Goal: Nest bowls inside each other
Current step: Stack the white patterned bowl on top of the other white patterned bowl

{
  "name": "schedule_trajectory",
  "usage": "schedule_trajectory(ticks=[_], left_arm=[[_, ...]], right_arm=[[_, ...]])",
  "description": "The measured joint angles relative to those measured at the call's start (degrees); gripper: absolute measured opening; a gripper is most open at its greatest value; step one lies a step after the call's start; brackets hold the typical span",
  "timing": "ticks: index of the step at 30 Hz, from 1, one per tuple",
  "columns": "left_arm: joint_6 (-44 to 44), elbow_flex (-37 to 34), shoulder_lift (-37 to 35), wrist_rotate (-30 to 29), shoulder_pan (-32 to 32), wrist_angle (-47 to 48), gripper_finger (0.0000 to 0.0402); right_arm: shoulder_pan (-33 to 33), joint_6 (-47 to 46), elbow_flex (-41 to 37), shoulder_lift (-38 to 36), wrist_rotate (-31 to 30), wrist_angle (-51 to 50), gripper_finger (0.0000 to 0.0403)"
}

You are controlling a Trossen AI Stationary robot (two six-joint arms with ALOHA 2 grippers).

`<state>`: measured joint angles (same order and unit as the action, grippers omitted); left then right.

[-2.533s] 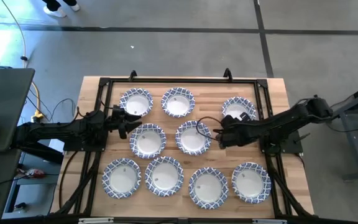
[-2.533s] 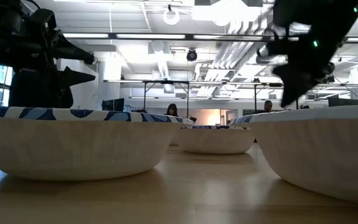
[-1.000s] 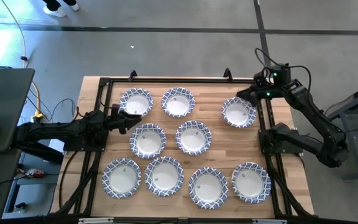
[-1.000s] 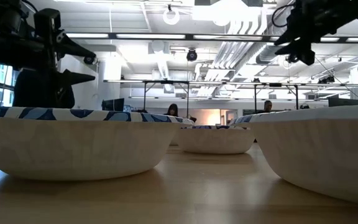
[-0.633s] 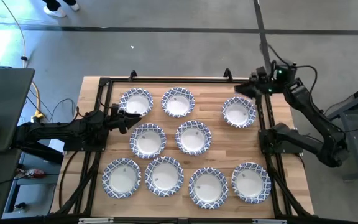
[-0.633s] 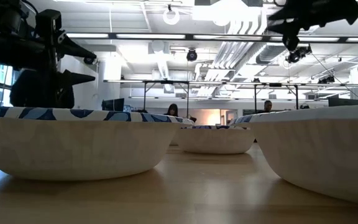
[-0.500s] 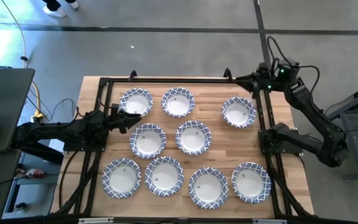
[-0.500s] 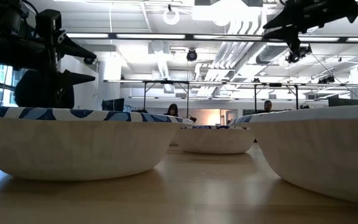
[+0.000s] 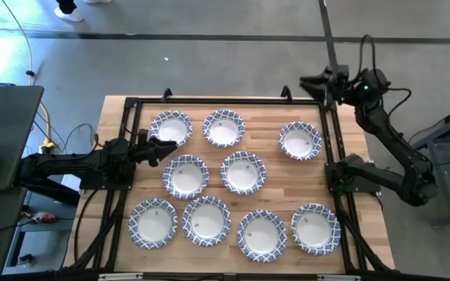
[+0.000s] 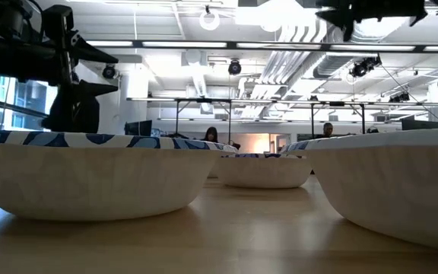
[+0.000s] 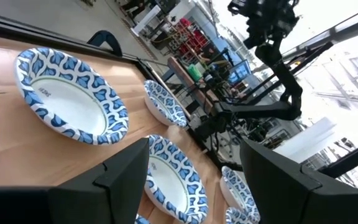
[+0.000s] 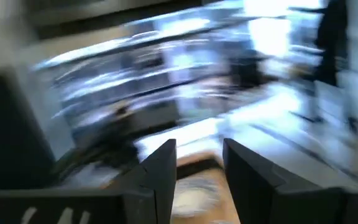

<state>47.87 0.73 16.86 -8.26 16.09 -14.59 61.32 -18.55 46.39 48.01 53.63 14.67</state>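
**Nine bowls separate, none nested**

Nine round shallow blue-rimmed white bowls (image 9: pixel 243 172) lie singly on the wooden table (image 9: pixel 350 117). Left gripper (image 9: pixel 156 147), fingers spread and empty, hovers beside the far-left bowl (image 9: pixel 171 129). Right gripper (image 9: pixel 312 83), raised over the table's far edge, fingers parted, grasps nothing.

Three bowls (image 10: pixel 97 171) on the wooden table (image 10: pixel 242 236), dark arms overhead, ceiling lights beyond

We see a table (image 9: pixel 346 121) of pale, matt, smooth-grained wood. The bowls (image 9: pixel 243 172) look like thin paper, matt white inside with printed blue rims. The arms look like matt dark plastic or metal.
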Motion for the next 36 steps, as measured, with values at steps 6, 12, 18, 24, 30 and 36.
schedule_trajectory(ticks=[6,12,18,24,30,36], left_arm=[[0.1,0.0,0.0,-1.4,0.0,-0.2,0.0241],[0.1,0.0,0.0,-2.9,0.0,-1.4,0.0241],[0.0,0.0,0.0,-2.9,0.0,-2.4,0.0241],[0.1,0.0,0.0,-3.7,0.0,-2.4,0.0241],[0.0,0.0,0.0,-3.7,0.0,-2.5,0.0241],[0.0,0.0,0.0,-3.1,0.0,-2.5,0.0241]], right_arm=[[-5.1,-7.1,0.0,3.2,16.5,20.0,0.0124],[-4.1,-6.1,0.1,3.4,-8.1,15.4,0.0122],[-9.1,-11.1,0.2,6.1,-5.6,30.0,0.0122],[-9.2,-7.1,0.1,7.0,-16.8,29.4,0.0122],[-7.1,-8.4,0.1,7.0,-17.1,15.2,0.0122],[-3.2,-13.0,0.1,6.9,-17.5,-5.6,0.0122]])
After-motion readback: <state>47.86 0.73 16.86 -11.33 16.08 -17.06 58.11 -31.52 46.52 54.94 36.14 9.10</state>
